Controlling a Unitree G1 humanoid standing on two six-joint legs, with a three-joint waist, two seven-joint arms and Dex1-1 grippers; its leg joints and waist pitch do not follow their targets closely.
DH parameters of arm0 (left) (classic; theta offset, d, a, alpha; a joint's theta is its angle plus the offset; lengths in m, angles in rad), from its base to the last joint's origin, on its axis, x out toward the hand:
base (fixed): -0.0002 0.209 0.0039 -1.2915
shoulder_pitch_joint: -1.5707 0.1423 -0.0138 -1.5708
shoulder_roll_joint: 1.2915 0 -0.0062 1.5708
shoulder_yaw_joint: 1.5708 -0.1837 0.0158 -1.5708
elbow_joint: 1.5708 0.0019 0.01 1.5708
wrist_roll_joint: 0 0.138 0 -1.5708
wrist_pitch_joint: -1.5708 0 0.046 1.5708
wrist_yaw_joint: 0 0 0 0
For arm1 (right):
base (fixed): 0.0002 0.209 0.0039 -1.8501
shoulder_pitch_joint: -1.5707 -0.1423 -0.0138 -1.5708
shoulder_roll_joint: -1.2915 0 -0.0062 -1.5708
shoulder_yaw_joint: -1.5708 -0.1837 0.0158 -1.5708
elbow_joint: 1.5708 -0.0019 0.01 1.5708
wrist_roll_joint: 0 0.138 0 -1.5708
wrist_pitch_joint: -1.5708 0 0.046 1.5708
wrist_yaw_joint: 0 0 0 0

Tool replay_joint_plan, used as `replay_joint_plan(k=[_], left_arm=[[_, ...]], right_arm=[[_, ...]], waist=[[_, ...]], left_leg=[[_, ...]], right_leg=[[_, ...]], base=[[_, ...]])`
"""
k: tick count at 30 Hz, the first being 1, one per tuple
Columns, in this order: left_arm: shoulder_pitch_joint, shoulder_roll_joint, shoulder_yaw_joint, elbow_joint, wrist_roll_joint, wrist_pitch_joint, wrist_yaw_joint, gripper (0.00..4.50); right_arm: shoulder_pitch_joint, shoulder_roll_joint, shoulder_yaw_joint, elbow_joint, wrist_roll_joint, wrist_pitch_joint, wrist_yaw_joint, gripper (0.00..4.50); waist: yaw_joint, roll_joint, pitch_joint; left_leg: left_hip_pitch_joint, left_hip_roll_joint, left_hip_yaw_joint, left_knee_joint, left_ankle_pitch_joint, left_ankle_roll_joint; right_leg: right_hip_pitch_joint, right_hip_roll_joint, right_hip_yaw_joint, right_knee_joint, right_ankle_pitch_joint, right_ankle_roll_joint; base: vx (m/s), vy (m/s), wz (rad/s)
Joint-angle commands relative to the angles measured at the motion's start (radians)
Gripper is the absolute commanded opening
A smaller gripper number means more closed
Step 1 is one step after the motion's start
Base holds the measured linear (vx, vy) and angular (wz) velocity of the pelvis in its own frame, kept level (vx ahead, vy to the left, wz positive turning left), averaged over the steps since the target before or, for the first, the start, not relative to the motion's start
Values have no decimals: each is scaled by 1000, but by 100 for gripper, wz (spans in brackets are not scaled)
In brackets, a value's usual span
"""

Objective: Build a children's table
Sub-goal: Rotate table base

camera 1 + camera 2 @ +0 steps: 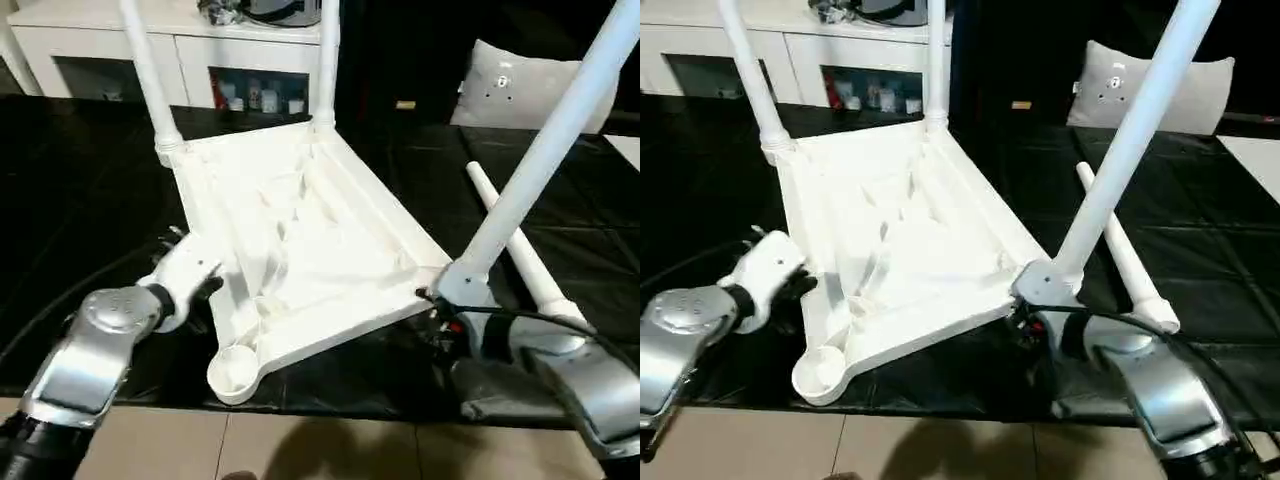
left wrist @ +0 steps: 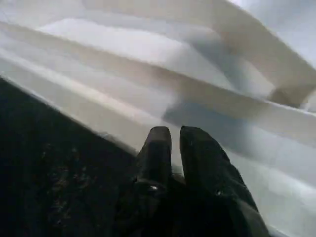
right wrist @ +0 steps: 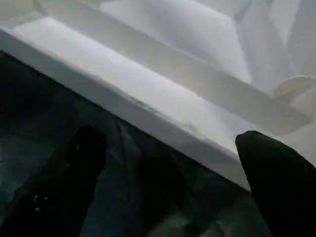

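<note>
On the black mat the top lies underside up so its sockets face the legs; three stand fitted, the near socket is empty, and a fourth leg lies beside. Left gripper, nearly shut, and right gripper, wide, flank its edges, likely to steady it.

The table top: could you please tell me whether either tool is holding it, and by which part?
Neither holds it. The left tool is nearly shut against the table top's side rim, and the right tool is wide open at another edge.
</note>
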Motion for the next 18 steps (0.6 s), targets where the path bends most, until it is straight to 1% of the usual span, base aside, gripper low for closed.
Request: replay_joint_plan(k=[1, 2, 4, 6, 8, 9, 10, 11, 12, 14, 15, 17, 18], left_arm=[[-11, 8, -23, 4, 7, 11, -23, 28], [-14, 11, -28, 7, 7, 5, -33, 23], [-22, 18, -39, 5, -5, 4, -48, 5], [-32, 26, -49, 4, -13, 1, -66, 5], [-37, 29, -54, 6, -15, -5, -78, 5], [-53, 41, -74, 15, -15, -16, -112, 5], [-60, 52, -92, 23, -9, -23, -133, 5], [-61, 56, -98, 25, -7, -26, -139, 5], [-69, 84, -141, 38, 10, -54, -189, 5], [-70, 91, -152, 41, 14, -61, -203, 5], [-76, 90, -155, 47, 9, -65, -210, 5], [-86, 89, -162, 55, 6, -71, -217, 5], [-97, 85, -170, 69, 5, -76, -225, 5]], right_arm=[[-18, 1, 10, 0, -11, 26, -8, 450], [-20, 5, 10, 5, -12, 36, -12, 450], [-27, 0, 19, 11, -23, 57, -26, 450], [-36, -1, 17, 15, -29, 67, -38, 450], [-41, 1, 14, 18, -30, 69, -44, 450], [-55, 2, -4, 9, -13, 87, -43, 450], [-59, -2, -10, 1, -4, 98, -35, 450], [-59, -7, -12, -2, -1, 95, -29, 450], [-53, -41, -26, -25, 21, 76, 19, 450], [-51, -50, -29, -31, 27, 70, 32, 450], [-46, -69, -43, -40, 35, 73, 44, 450], [-39, -88, -62, -49, 44, 87, 49, 450], [-35, -99, -64, -52, 45, 91, 50, 450]], waist=[[2, 5, -52], [2, 3, -52], [2, 4, -55], [2, 2, -57], [4, 4, -57], [3, 3, -57], [4, 4, -58], [4, 4, -57], [8, 1, -57], [7, 0, -55], [6, 2, -57], [7, 1, -57], [6, 9, -56]], left_leg=[[8, 64, -12, -78, -167, 24], [7, 64, -12, -79, -169, 19], [6, 64, -12, -79, -150, 15], [5, 63, -11, -77, -131, 16], [5, 62, -9, -75, -115, 18], [4, 62, -9, -75, -112, 17], [4, 61, -9, -75, -108, 19], [5, 61, -9, -76, -112, 20], [6, 63, -9, -76, -128, 22], [4, 65, -9, -78, -123, 23], [4, 65, -9, -77, -115, 22], [5, 65, -8, -75, -114, 21], [5, 63, -7, -76, -124, 19]], right_leg=[[33, -100, 55, -84, -179, -196], [34, -100, 56, -85, -184, -190], [35, -99, 55, -81, -151, -190], [35, -98, 56, -77, -113, -192], [35, -99, 56, -76, -90, -196], [36, -99, 56, -75, -86, -198], [38, -99, 56, -74, -88, -194], [36, -98, 56, -76, -92, -193], [36, -99, 57, -78, -116, -181], [38, -100, 58, -77, -105, -179], [38, -102, 57, -75, -94, -184], [38, -100, 56, -75, -93, -188], [37, -99, 57, -79, -98, -189]], base=[[0, 0, 0], [0, 0, 0], [0, 0, 0], [0, 0, 0], [0, 0, 0], [0, 0, 0], [0, 0, 0], [0, 0, 0], [0, 0, 0], [0, 0, 0], [0, 0, 0], [0, 0, 0], [0, 0, 0]])
